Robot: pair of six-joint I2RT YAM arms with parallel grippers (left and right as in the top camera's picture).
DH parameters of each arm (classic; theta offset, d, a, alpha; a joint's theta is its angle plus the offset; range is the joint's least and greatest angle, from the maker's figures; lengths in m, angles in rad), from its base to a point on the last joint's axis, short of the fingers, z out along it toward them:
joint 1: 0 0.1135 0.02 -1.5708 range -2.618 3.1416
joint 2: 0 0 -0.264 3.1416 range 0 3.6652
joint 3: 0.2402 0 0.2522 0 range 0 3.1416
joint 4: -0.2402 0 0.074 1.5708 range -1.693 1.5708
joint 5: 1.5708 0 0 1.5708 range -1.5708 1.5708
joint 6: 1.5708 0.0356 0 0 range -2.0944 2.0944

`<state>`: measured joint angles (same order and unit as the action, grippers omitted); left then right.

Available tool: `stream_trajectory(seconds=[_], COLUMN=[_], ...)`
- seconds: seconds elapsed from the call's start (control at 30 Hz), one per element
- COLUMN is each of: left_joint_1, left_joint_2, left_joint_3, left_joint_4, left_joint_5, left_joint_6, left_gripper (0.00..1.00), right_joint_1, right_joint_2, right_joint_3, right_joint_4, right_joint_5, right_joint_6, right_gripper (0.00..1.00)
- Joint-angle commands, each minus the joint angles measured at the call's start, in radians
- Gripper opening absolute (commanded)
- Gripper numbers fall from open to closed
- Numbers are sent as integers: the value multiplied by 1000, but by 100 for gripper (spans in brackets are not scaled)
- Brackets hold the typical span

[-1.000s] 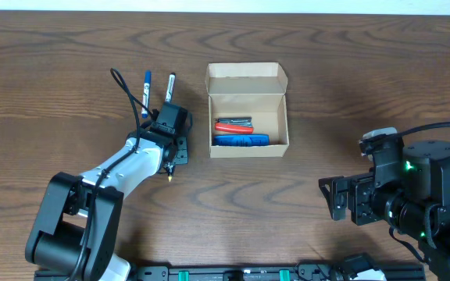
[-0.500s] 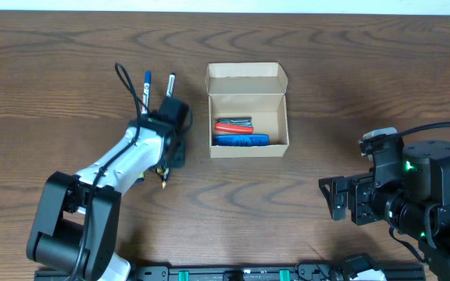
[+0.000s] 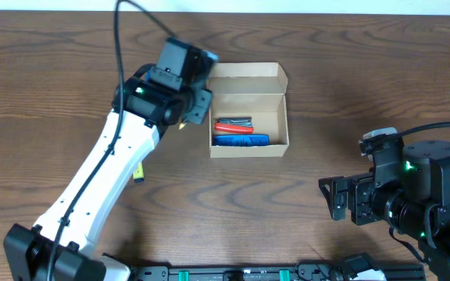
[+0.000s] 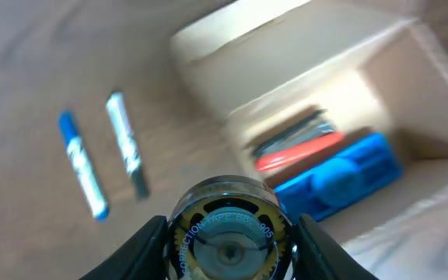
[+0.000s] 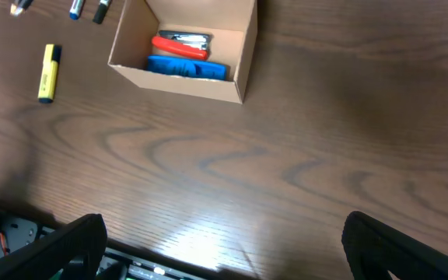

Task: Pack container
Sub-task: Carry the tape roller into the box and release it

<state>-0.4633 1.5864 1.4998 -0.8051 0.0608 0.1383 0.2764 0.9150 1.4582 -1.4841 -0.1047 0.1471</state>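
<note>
Left gripper's (image 3: 198, 104) tape (image 4: 228, 238) newly by container's (image 3: 248, 73) case (image 3: 241, 140)

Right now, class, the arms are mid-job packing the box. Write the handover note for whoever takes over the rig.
Left gripper: shut on a round correction tape, raised at the container's left rear corner.
Right gripper: open, empty, parked far right of the container.
Done: red item and blue case lie inside; flap open.
Left: probably drop the tape in, then pack the yellow highlighter, blue marker and dark-capped marker from the table, and close the flap.
</note>
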Motion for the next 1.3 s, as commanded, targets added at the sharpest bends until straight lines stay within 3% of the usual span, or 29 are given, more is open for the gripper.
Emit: stream_trajectory(seconds=[0.0, 0.4, 0.57, 0.8, 1.27], left_joint_1=[-51, -166, -166, -167, -166], left_joint_2=[3, 146, 219, 261, 319], left_joint_3=[24, 24, 24, 24, 23], left_joint_4=[2, 53, 56, 116, 134], left_joint_5=[63, 64, 72, 174, 243], left_joint_6=[211, 653, 745, 780, 836], left_gripper=[18, 18, 18, 18, 17], right_joint_1=[6, 6, 6, 6, 6], right_joint_2=[0, 0, 0, 0, 0], right_joint_3=[0, 0, 0, 0, 0], right_joint_4=[-1, -1, -1, -1, -1], right_joint_5=[-4, -4, -4, -4, -4], right_joint_6=[-14, -14, -14, -14, -14], right_gripper=[99, 99, 99, 99, 99])
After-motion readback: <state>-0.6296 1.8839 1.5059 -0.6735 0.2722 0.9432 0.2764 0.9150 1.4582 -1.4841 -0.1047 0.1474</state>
